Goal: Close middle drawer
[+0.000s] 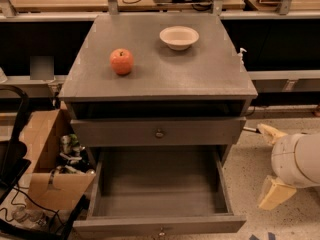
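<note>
While pulled far out toward 6 o'clock, leaves the middle drawer (160, 184) gaping at the foot of the grey cabinet (150, 79), deep box bare, low front panel at the very bottom edge of view, small round knob (161, 231) at its centre. Sits directly beneath the upper drawer (200, 132), pushed in, with the taller front and a knob of its own. Up on the cabinet top, finds a red apple (122, 61) toward 10 o'clock and a pale bowl (179, 37) toward 1 o'clock, well apart. Off at 3 o'clock of the open box, hangs the gripper (272, 191) over the speckled floor (245, 174), near the drawer's side but apart from it; fingers wide open. At 9 o'clock, just beside the cabinet, shows an open cardboard box (45, 184) with clutter inside.
</note>
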Controlling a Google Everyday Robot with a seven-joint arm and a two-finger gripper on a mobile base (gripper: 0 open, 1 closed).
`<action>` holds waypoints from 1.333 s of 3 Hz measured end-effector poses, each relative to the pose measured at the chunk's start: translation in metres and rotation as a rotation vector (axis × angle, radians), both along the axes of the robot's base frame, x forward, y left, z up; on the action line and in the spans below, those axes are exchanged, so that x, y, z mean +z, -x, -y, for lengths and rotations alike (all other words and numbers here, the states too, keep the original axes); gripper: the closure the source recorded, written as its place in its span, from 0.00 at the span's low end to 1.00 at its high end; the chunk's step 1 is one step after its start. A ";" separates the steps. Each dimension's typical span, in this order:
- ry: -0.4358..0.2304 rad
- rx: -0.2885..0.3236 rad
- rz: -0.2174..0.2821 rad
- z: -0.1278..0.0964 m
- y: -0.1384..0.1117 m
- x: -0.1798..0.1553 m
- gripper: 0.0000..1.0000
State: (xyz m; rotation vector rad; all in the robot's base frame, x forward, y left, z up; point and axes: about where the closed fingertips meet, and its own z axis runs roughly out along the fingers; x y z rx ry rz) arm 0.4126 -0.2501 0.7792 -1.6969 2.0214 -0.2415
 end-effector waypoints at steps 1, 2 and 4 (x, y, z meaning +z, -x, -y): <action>0.001 -0.013 0.078 0.001 -0.017 0.011 0.00; 0.000 -0.013 0.078 0.001 -0.017 0.010 0.00; -0.204 -0.093 0.059 0.002 0.021 -0.114 0.00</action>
